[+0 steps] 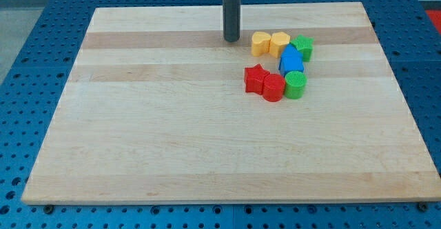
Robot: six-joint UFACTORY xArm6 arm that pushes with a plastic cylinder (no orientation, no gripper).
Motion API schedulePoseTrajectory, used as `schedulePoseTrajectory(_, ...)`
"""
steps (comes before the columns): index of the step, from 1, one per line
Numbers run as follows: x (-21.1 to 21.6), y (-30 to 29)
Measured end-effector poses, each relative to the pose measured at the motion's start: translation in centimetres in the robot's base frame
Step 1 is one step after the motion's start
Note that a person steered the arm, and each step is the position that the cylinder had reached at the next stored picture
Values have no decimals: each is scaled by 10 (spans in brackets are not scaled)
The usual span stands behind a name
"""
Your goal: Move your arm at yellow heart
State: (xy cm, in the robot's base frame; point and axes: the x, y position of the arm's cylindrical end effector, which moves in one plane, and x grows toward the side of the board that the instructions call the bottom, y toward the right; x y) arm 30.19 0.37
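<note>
just left of the yellow heart (260, 43) stands my tip (231, 40).

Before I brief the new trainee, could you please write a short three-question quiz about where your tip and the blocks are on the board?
1. True or false: my tip is touching the yellow heart.
2. Which block lies nearest the view's right edge? A) red star B) green block at the cluster's top C) blue block
3. Fill in: the red cylinder sits directly beside the green ____ at the cluster's bottom.

Key:
1. False: a small gap of bare board shows between them, the tip lying to the view's left of the heart.
2. B, the green block.
3. Cylinder.
</note>
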Motion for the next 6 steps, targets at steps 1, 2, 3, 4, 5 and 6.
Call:
schedulePoseTrajectory(1,3,0)
schedulePoseTrajectory(2,3,0)
schedulePoseTrajectory(3,9,0)
schedulePoseTrajectory(4,21,0)
schedulePoseTrajectory(5,21,0)
schedulePoseTrajectory(6,21,5)
